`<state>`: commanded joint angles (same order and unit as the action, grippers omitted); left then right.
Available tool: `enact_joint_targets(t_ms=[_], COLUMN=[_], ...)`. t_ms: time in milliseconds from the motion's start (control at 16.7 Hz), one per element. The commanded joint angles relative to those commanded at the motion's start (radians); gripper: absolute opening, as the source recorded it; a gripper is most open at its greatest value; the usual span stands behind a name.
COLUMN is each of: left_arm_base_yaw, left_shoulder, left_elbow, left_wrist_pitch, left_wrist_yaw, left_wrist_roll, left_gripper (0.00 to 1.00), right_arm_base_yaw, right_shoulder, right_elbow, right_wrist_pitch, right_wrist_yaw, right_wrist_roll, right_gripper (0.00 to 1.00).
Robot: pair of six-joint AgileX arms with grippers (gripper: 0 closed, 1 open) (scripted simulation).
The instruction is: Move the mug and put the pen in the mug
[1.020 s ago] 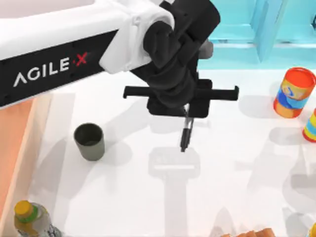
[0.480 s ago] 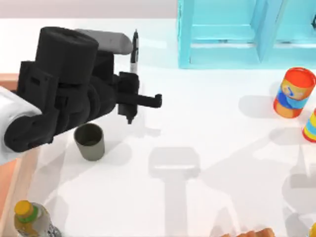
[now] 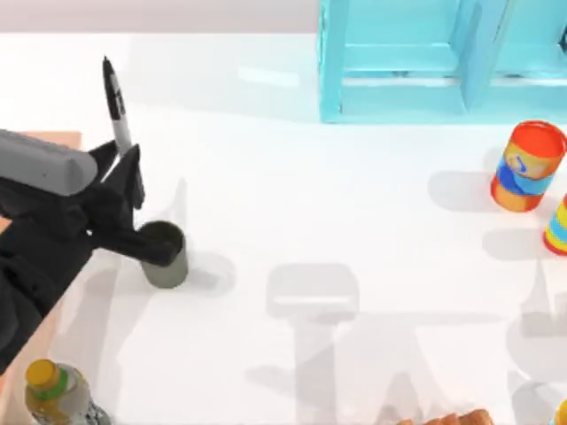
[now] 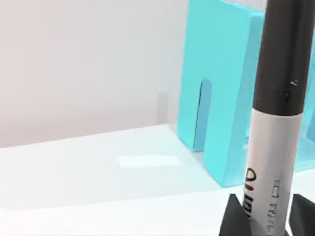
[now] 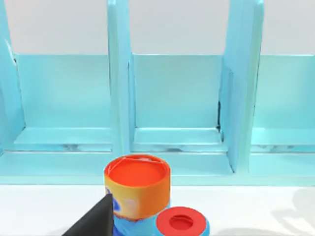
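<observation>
- Your left claw (image 3: 120, 190) grips the pen (image 3: 115, 102) upright, just above the mug (image 3: 166, 257).
- Next, centre the pen over the mug's mouth, lower, release.
- Right claw: cannot tell.

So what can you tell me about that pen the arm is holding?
The pen is a slim marker with a black cap and a pale grey barrel printed with black lettering, plastic by the look of it. It stands nearly upright, cap up, clamped low on the barrel in the left gripper. It is held at the table's left, by the olive mug.
</observation>
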<state>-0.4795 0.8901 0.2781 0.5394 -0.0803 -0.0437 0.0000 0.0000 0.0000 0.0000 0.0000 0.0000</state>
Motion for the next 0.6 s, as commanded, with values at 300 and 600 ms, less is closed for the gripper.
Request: enact_joint_targets(t_ms=[300,600], left_arm_base_yaw=[0.029,0.026], left_shoulder=[-0.102,-0.094], left_elbow=[-0.113,-0.111], left_wrist_pitch=[0.130,0.130], left_wrist_yaw=[-0.004,-0.005], left_wrist_roll=[0.054,0.054], left_gripper=[0.00,0.00], right_arm_base_yaw=[0.000,0.000], right_shoulder=[0.000,0.000], right_elbow=[0.000,0.000], right_wrist_pitch=[0.000,0.000], right_wrist_yaw=[0.000,0.000], right_wrist_roll=[0.000,0.000], right_gripper=[1.00,1.00])
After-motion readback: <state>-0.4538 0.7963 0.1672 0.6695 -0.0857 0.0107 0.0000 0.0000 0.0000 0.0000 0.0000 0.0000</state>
